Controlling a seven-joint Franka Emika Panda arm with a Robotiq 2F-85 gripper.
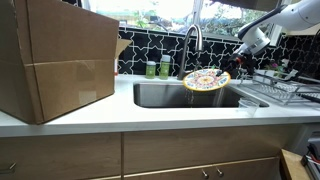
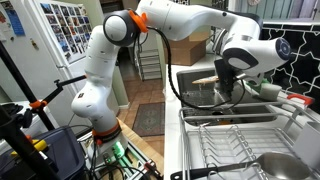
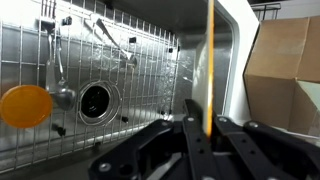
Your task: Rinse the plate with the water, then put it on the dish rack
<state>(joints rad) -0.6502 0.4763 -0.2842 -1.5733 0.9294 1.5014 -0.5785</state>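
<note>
The plate (image 1: 205, 80), round with a yellow, orange and blue pattern, hangs tilted over the sink (image 1: 165, 95) just below the faucet (image 1: 192, 40). My gripper (image 1: 231, 70) is shut on its right rim. In the wrist view the plate (image 3: 210, 60) shows edge-on as a thin orange-yellow line, clamped between the two black fingers of the gripper (image 3: 207, 112). In an exterior view the gripper (image 2: 228, 93) hangs over the sink, beyond the dish rack (image 2: 240, 140). The wire dish rack (image 1: 278, 92) stands on the counter right of the sink.
A big cardboard box (image 1: 55, 60) fills the counter left of the sink. Two green bottles (image 1: 158, 68) stand to the right of it. On the sink's bottom grid (image 3: 130, 70) lie an orange disc (image 3: 25, 105) and a spoon (image 3: 62, 95) near the drain (image 3: 97, 100). A metal ladle (image 2: 282, 165) sits in the rack.
</note>
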